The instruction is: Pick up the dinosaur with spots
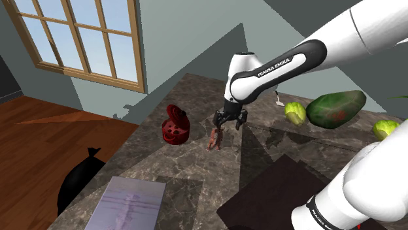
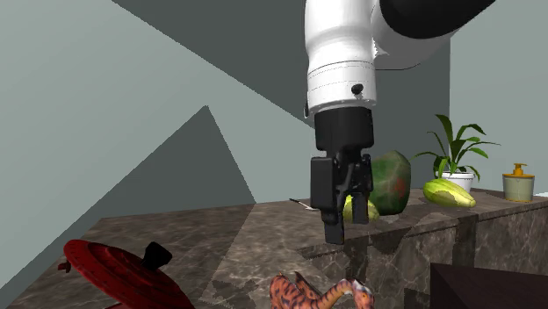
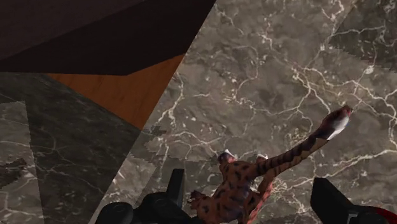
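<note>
A small orange-brown dinosaur (image 1: 214,139) with dark spots lies on the dark marble counter (image 1: 196,171). My black gripper (image 1: 231,123) hangs just above it, pointing down, fingers open. In the second exterior view the gripper (image 2: 339,230) ends a short way over the dinosaur (image 2: 320,295). In the wrist view the dinosaur (image 3: 242,189) lies between the two spread fingers (image 3: 175,184) without touching either, and its long neck and head stretch away past one finger. Nothing is held.
A dark red pot (image 1: 175,125) with its lid tilted stands beside the dinosaur, towards the shoulder view's left. A big green fruit (image 1: 336,108) and two pale cabbages (image 1: 295,112) lie further back. A grey sheet (image 1: 131,202) and a dark mat (image 1: 274,196) lie near the front.
</note>
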`<state>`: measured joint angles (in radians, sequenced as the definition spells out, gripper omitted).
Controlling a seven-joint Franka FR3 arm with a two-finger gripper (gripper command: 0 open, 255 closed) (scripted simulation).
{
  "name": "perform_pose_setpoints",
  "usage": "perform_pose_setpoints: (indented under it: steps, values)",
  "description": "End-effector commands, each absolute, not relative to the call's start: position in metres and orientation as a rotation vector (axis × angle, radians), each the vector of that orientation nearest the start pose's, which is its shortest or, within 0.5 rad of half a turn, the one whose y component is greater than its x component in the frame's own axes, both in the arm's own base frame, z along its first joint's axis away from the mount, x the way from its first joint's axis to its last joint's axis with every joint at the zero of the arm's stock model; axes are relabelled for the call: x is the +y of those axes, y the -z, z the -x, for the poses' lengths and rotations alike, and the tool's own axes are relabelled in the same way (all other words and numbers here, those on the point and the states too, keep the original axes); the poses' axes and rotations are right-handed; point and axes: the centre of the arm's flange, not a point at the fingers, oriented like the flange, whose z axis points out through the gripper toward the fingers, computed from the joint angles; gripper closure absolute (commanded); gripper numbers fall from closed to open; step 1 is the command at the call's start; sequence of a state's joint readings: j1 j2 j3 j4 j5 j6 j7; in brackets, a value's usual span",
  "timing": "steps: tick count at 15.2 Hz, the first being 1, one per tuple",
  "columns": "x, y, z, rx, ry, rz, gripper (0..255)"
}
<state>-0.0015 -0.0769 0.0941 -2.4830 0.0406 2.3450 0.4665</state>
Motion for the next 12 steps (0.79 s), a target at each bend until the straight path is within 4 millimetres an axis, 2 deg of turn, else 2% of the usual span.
perform_pose_setpoints:
  steps: [1, 5, 12]
  values:
    - [0.047, -0.289, -0.472, 0.662, -0.098, 3.068, 0]
    - [0.053, -0.249, -0.496, 0.720, -0.095, 3.061, 0]
    - [0.053, -0.212, -0.496, 0.720, -0.095, 3.061, 0]
